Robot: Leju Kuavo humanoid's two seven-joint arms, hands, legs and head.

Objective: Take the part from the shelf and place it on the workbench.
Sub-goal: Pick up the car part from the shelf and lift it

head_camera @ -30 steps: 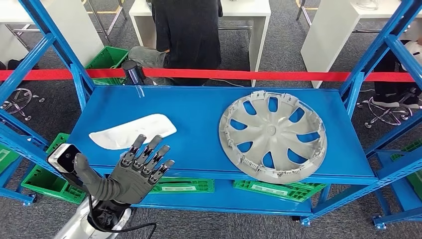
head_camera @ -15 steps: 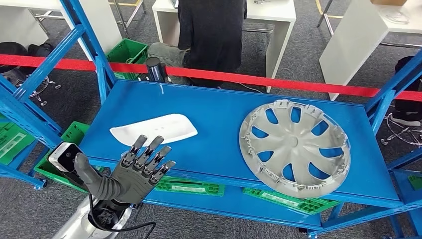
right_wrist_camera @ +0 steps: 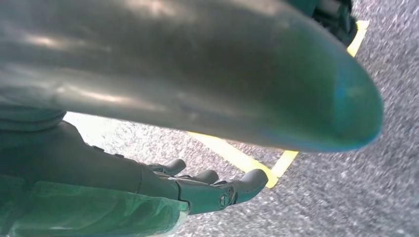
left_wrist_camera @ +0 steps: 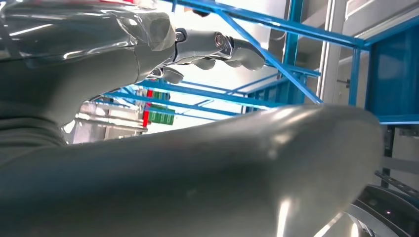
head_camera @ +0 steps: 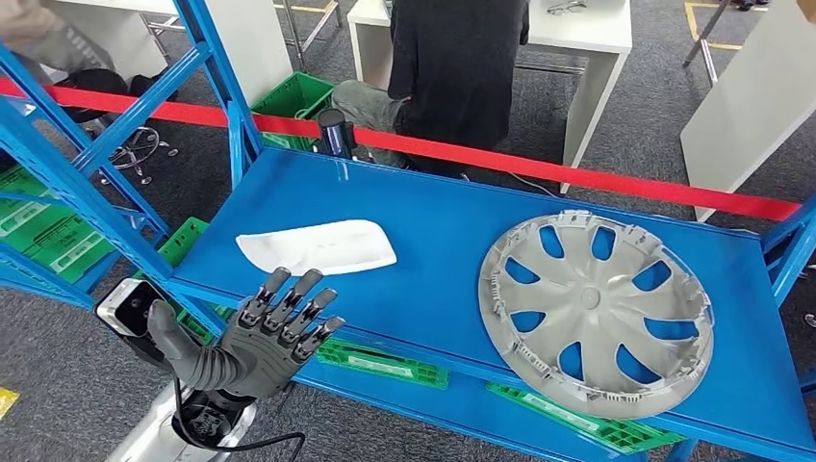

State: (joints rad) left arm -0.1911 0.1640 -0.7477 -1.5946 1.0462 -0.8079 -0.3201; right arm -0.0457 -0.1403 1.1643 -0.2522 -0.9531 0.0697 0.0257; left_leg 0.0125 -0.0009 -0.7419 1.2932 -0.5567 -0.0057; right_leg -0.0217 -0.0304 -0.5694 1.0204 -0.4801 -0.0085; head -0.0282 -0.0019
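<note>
Open blue shelf top [head_camera: 443, 241] between the white part [head_camera: 318, 246] near the left end and the wheel cover [head_camera: 597, 310] toward the right end. Slanted blue braces [head_camera: 115, 144] crossing the left end. Dark cylinder [head_camera: 333, 133] standing at the back edge.

Empty left hand [left_wrist_camera: 197, 74] before blue shelf frame [left_wrist_camera: 291, 37]
</note>
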